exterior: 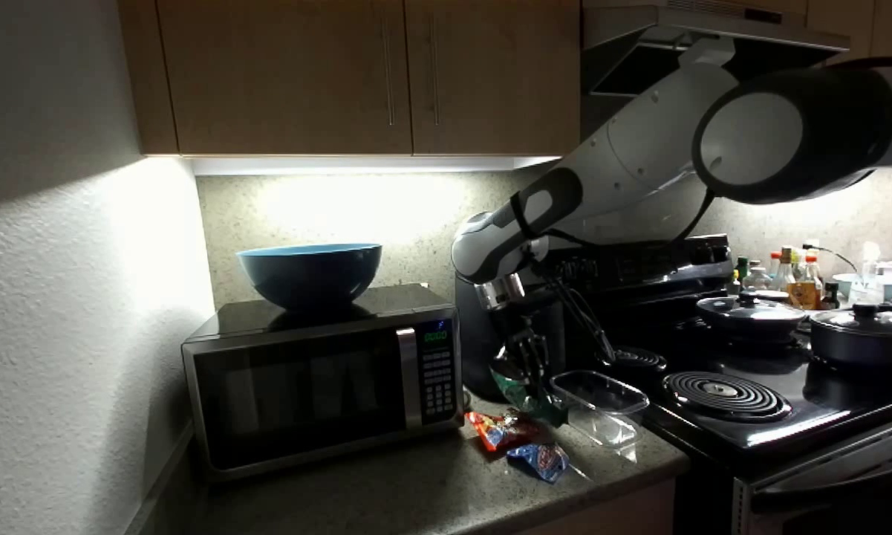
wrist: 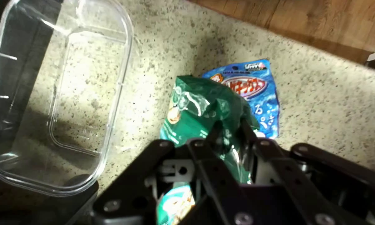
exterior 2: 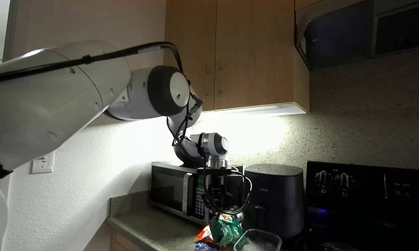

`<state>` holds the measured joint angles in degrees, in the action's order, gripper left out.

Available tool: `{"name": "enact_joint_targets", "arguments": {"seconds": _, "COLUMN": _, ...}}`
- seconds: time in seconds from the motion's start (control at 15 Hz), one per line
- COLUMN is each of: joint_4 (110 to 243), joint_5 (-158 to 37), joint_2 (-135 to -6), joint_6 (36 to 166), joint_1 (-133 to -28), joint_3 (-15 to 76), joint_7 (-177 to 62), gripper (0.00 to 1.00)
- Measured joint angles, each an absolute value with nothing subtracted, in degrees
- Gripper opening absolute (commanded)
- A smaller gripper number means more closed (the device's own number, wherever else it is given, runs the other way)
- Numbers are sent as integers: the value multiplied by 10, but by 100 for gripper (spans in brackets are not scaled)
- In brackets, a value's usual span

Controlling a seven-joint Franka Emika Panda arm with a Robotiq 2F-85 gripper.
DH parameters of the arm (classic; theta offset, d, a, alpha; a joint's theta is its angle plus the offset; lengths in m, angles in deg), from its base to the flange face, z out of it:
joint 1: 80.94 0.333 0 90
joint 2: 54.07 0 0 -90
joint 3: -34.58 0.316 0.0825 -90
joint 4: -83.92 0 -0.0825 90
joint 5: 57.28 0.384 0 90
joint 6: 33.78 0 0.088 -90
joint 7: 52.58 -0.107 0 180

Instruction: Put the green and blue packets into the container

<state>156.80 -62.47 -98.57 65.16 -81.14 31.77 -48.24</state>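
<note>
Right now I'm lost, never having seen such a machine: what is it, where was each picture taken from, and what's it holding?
It is a jointed robot arm with a claw at its end for grasping. Two pictures come from cameras standing outside the machine; the close-up comes from a camera on its wrist, looking down at the speckled countertop. The claw is closed on a green foil snack packet, holding it beside a clear plastic tub, not yet inside. On the countertop lie a blue snack packet with Japanese lettering and an orange-red packet. A microwave stands there too, with a blue bowl on top.
</note>
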Motion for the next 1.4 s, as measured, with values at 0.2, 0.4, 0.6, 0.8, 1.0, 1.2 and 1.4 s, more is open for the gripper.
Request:
{"name": "enact_joint_targets", "arguments": {"seconds": 0.2, "joint_4": 1640, "joint_5": -625, "joint_2": -925, "joint_6": 662, "joint_1": -811, "joint_3": 324, "joint_7": -484, "gripper": 9}}
{"name": "enact_joint_targets", "arguments": {"seconds": 0.4, "joint_4": 1720, "joint_5": -625, "joint_2": -863, "joint_6": 724, "joint_1": -812, "joint_3": 318, "joint_7": -509, "gripper": 9}}
{"name": "enact_joint_targets", "arguments": {"seconds": 0.6, "joint_4": 1805, "joint_5": -625, "joint_2": -803, "joint_6": 813, "joint_1": -815, "joint_3": 302, "joint_7": -558, "gripper": 9}}
{"name": "enact_joint_targets", "arguments": {"seconds": 0.8, "joint_4": 1892, "joint_5": -626, "joint_2": -744, "joint_6": 892, "joint_1": -817, "joint_3": 281, "joint_7": -618, "gripper": 9}}
{"name": "enact_joint_targets", "arguments": {"seconds": 1.0, "joint_4": 1976, "joint_5": -633, "joint_2": -684, "joint_6": 958, "joint_1": -815, "joint_3": 268, "joint_7": -691, "gripper": 9}}
{"name": "enact_joint_targets", "arguments": {"seconds": 1.2, "joint_4": 2045, "joint_5": -658, "joint_2": -629, "joint_6": 1014, "joint_1": -813, "joint_3": 264, "joint_7": -759, "gripper": 9}}
{"name": "enact_joint_targets", "arguments": {"seconds": 1.4, "joint_4": 2095, "joint_5": -710, "joint_2": -582, "joint_6": 1045, "joint_1": -806, "joint_3": 266, "joint_7": -828, "gripper": 9}}
